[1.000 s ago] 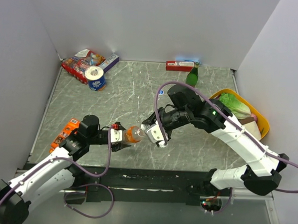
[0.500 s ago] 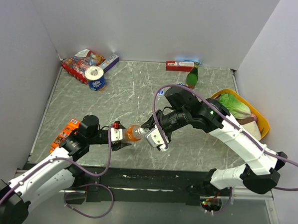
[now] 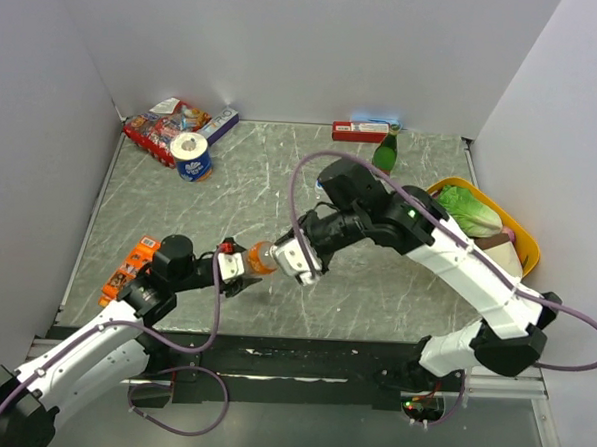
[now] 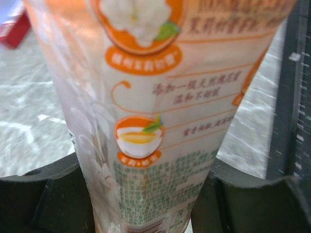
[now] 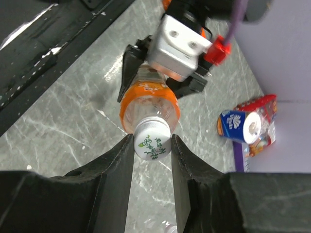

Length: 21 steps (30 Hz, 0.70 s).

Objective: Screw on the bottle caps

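Left tool (image 3: 244,269): was clenched around the lower body of the bottle (image 3: 263,260); the orange label was seen pressed between its jaws
Right tool (image 5: 151,148): was closed on the white cap (image 5: 152,140); the cap was seated on the bottle's neck
Bottle: was held tilted well above the worktop (image 3: 178,227), at 7 o'clock of its middle; neck turned toward 3 o'clock
Far edge: a blue-and-white roll (image 3: 192,156) was seen at 11 o'clock; a green bottle (image 3: 385,151) at 1 o'clock

One orange bottle (image 3: 262,259), one green bottle (image 3: 385,151), one cap (image 5: 152,140).
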Motion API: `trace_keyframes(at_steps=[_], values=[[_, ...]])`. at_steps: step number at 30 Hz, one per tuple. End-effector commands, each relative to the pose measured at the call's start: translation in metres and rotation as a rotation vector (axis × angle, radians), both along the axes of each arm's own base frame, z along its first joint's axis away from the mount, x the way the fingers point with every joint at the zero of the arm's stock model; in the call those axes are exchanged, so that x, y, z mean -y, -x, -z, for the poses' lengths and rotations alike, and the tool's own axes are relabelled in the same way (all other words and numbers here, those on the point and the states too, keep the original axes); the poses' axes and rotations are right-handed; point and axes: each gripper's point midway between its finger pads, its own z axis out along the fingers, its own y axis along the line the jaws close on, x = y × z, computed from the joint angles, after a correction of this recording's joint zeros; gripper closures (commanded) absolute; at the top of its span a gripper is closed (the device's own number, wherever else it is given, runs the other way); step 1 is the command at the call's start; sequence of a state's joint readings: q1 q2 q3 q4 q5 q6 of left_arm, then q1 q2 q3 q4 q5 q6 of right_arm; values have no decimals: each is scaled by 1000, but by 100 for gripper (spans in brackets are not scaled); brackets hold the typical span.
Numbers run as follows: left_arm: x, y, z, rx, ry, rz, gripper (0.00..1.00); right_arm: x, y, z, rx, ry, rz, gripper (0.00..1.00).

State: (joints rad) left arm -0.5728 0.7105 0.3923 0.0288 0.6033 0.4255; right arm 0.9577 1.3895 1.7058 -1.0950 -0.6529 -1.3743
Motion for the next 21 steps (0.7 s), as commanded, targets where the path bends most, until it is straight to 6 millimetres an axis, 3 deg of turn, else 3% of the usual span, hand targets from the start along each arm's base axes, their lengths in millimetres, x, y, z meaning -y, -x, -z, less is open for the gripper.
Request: trace_keyframes(at_steps=[1, 5, 11, 13, 14, 15, 21], values=[[-7, -26, -61, 173, 208, -166, 99, -6, -2, 16, -205, 127, 134, 76], [-22, -46, -65, 130, 293, -340, 99, -17, -16, 7, -329, 124, 251, 77], [-27, -56, -66, 64, 387, -433, 99, -34, -40, 4, -483, 139, 449, 80], [-34, -65, -65, 55, 399, -499, 99, -39, -43, 14, -564, 194, 520, 80], [-34, -67, -66, 47, 406, -513, 99, -41, -44, 5, -572, 181, 532, 80], [-36, -71, -63, 36, 404, -538, 99, -43, -45, 13, -620, 220, 575, 80], [-36, -77, -55, 4, 417, -582, 99, -47, -50, 14, -707, 244, 700, 81]])
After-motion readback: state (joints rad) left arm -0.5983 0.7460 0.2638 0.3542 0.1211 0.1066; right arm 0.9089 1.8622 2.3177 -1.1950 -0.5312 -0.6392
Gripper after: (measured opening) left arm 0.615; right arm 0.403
